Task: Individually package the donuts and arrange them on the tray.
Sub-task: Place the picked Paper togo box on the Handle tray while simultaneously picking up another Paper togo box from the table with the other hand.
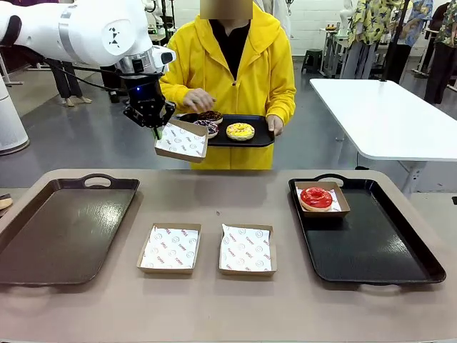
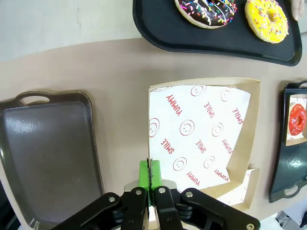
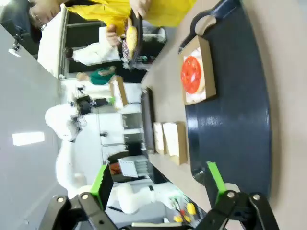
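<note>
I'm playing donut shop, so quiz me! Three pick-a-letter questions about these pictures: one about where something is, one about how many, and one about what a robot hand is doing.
1. Where is the glossy red ring donut?
A in a paper-lined cardboard box on the black tray
B on a shelf
C in a bowl

2. How many empty paper-lined boxes lie on the beige table, outside the trays?
A one
B two
C five

3. The left gripper is:
A open
B shut on the rim of a raised paper-lined box
C shut on a spoon

Answers:
1 A, the donut sits boxed at that tray's far corner.
2 B, two lie side by side.
3 B, its green pads pinch the rim.
</note>
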`<state>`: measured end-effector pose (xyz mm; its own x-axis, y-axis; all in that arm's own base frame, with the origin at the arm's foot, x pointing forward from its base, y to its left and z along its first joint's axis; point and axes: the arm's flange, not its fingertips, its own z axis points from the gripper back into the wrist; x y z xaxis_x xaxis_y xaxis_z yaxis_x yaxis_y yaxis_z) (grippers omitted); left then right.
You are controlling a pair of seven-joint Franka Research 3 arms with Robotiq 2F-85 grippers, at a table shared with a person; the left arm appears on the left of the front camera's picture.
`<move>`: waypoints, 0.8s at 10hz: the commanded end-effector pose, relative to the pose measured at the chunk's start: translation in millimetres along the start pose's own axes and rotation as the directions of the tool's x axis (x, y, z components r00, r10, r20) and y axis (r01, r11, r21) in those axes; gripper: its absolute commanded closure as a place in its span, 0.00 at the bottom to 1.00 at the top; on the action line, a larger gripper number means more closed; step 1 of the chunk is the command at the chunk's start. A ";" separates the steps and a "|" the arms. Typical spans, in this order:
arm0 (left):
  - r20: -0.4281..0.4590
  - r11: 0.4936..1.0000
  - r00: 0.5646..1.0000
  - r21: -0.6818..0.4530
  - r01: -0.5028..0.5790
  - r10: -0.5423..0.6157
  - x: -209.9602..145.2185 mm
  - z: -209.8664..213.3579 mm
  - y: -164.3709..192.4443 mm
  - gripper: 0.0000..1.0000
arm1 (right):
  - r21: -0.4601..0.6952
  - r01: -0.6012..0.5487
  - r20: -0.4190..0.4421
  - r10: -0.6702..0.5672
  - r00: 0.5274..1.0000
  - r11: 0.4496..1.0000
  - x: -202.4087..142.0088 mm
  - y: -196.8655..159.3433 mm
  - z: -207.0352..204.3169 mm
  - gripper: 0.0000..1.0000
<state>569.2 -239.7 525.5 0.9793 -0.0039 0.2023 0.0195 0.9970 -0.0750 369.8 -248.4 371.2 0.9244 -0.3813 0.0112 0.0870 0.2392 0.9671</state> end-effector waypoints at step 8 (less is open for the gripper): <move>-0.001 1.000 1.000 0.000 -0.002 0.002 0.8 -0.3 2.7 1.00 | 0.031 0.012 0.002 -0.012 1.000 0.999 3.8 -7.0 2.4 0.00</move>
<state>569.6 -239.4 524.8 0.9796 -0.0032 0.2009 0.0186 0.9970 -0.0750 374.3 -257.6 364.0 0.9260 -0.3775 0.0092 0.0741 0.2055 0.9758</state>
